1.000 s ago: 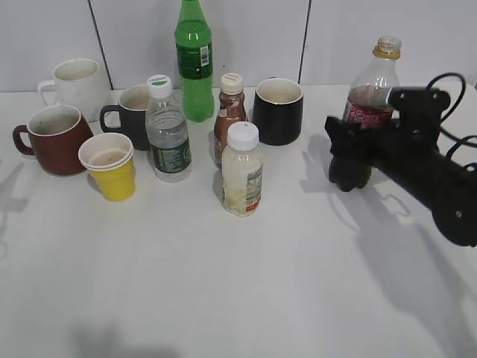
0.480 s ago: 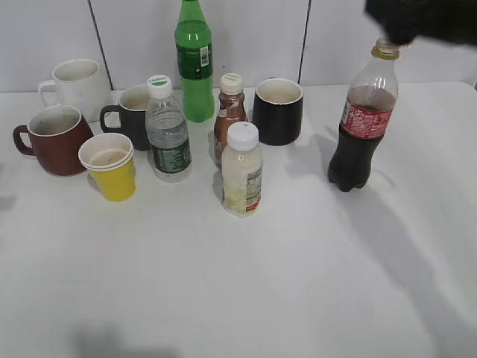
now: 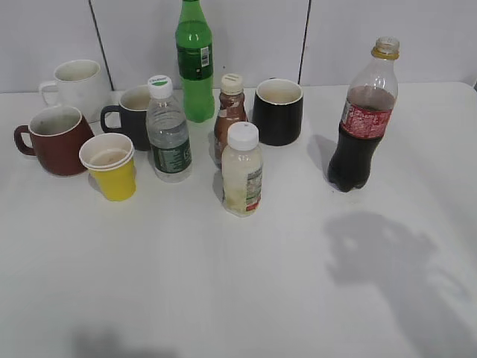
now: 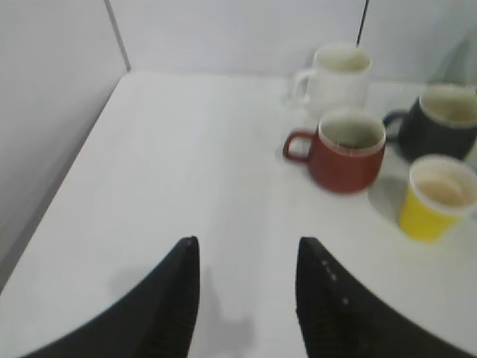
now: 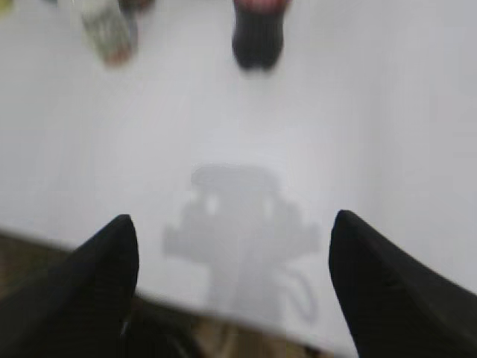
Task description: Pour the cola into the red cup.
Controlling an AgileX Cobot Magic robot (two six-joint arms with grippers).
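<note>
Cola (image 3: 363, 119) upright on the counter (image 3: 246, 283), uncapped, nothing gripping it | my right pincer (image 5: 232, 253) spread wide, high above its base | my left pincer (image 4: 246, 261) parted, empty | red cup (image 3: 54, 139) far left of the cola, beyond the yellow cup (image 3: 110, 165)

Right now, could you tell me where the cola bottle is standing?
In the exterior view the cola bottle stands upright alone at the right, with the black mug its nearest neighbour to the left.

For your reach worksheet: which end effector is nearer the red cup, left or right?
Left. The left end effector is open with the red cup just ahead; the right end effector, also open, faces the cola across the table.
</note>
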